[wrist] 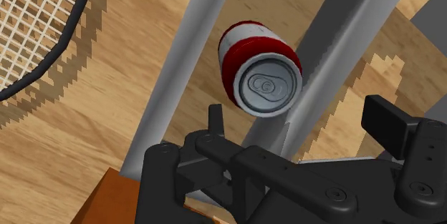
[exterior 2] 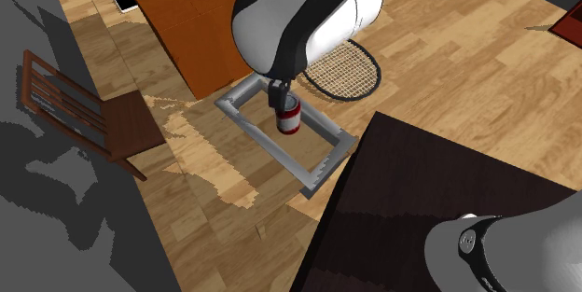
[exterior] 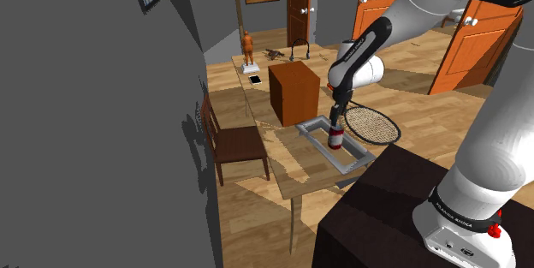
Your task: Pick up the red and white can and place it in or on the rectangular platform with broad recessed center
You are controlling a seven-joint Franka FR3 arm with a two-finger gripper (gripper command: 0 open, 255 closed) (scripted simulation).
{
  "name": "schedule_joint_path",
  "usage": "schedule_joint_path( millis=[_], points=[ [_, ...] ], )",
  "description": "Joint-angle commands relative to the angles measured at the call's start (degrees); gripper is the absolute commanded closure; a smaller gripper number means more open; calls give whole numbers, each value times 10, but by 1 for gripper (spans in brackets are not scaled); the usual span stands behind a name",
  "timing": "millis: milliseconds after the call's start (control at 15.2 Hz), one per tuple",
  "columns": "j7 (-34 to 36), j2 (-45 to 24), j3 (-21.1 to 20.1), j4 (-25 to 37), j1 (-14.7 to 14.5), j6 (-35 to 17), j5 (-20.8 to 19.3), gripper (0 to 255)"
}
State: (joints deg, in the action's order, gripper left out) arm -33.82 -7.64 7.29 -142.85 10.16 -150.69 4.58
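Note:
The red and white can stands upright inside the grey rectangular platform on the wooden table. In the second exterior view the can sits near the middle of the platform's recess. My black gripper hangs just above the can's top, also seen from the second exterior view. In the wrist view the can's silver lid faces me, between two grey rails. The gripper is open there, its fingers apart and not touching the can.
A brown box stands just behind the platform. A racket lies beside it toward the shoulder view's right. A wooden chair stands at the table's left side. The dark stand borders the platform's near end.

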Motion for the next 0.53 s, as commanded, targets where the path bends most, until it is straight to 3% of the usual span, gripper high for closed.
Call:
schedule_joint_path(
  millis=[0,462],
  points=[
    [7,31,4,6,-1,36,-11,0],
    [11,45,5,7,-1,52,-16,0]
  ],
)
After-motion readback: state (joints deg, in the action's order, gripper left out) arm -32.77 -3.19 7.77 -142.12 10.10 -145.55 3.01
